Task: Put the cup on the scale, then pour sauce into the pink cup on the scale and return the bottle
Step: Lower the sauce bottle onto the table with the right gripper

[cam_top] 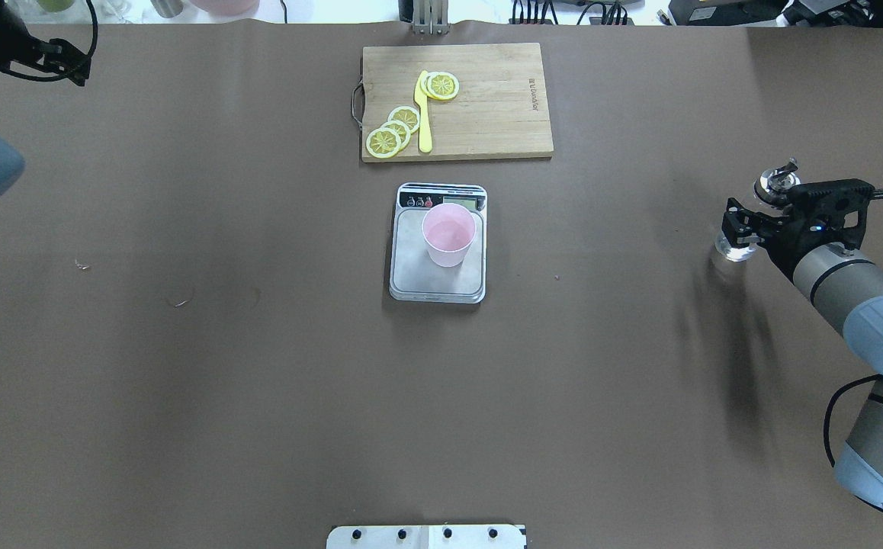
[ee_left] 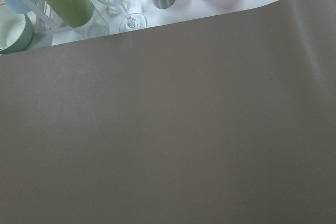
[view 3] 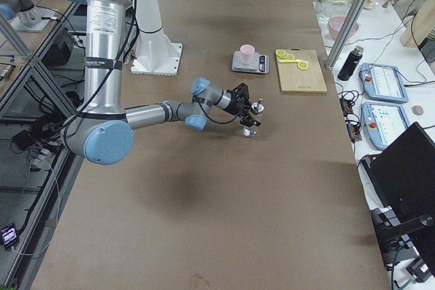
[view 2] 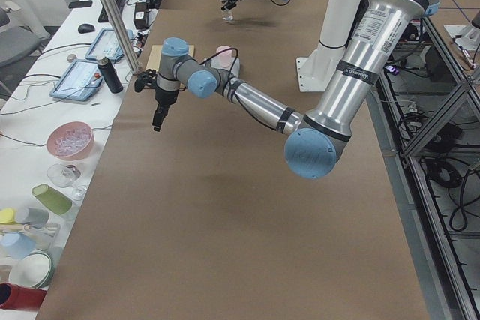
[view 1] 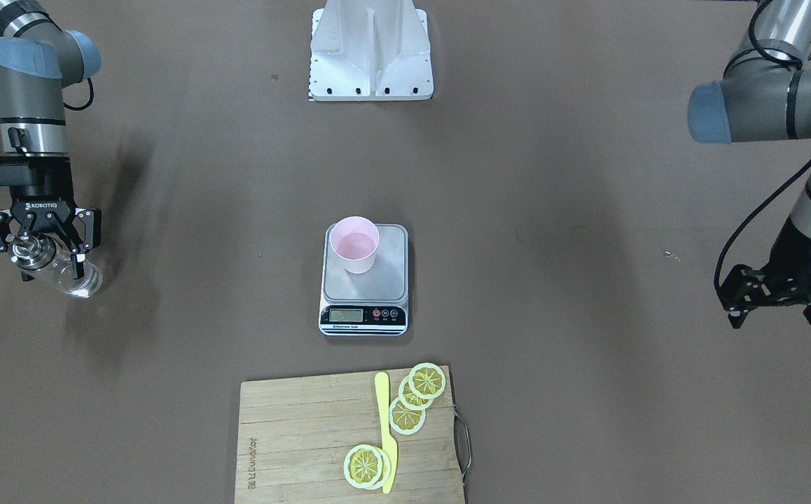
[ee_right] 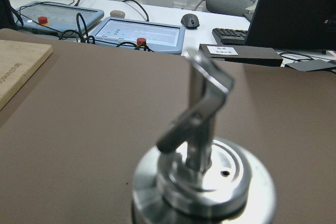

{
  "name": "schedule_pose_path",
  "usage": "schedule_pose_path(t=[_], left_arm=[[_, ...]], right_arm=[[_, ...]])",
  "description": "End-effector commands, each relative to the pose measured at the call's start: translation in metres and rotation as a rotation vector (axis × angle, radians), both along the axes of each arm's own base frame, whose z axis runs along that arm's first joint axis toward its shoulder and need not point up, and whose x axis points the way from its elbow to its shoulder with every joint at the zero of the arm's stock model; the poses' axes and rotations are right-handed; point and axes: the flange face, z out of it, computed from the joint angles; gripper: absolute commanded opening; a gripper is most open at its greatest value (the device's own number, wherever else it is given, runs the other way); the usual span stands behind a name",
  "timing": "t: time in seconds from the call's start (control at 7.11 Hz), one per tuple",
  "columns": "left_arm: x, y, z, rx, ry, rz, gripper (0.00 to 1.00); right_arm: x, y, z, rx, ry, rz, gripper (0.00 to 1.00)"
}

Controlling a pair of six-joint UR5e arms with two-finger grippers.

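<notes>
Bottle is at the table's right end, well apart from the cup on the scale. My right gripper straddles it, and it is clamped. I judge this pick-up or return

Count of tabletop items as I see them from my station: one cup; one scale; one bottle; one cutting board; one yellow knife; five lemon slices, three overlapping at the board's 2 o'clock and two stacked at its 5 o'clock, front-facing view.
</notes>
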Motion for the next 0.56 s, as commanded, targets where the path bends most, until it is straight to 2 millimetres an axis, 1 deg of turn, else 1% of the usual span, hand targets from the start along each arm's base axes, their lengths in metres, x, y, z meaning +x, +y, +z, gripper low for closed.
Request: schedule_pose_path(t=[0.0,0.14,0.28,0.42], left_arm=[[0.0001,-0.0003,0.001,-0.002,-0.001,0.0,0.98],[0.0,0.0,0.0021,-0.003,-0.001,0.0,0.98],[0.0,0.0,0.0021,-0.003,-0.002,0.0,0.98],[0.0001,-0.0002,0.0028,-0.005,-0.002,0.0,0.98]], right_arm=[[-0.0018,0.0009,0.002,-0.008,-0.003,-0.011,0.0],[-0.0019,0.0009,0.0022,-0.012,-0.006,-0.018,0.0],[-0.002,0.001,0.0023,-0.013,-0.006,-0.019,0.02],[-0.0017,0.0014,0.003,-0.014,-0.005,-0.02,0.09]])
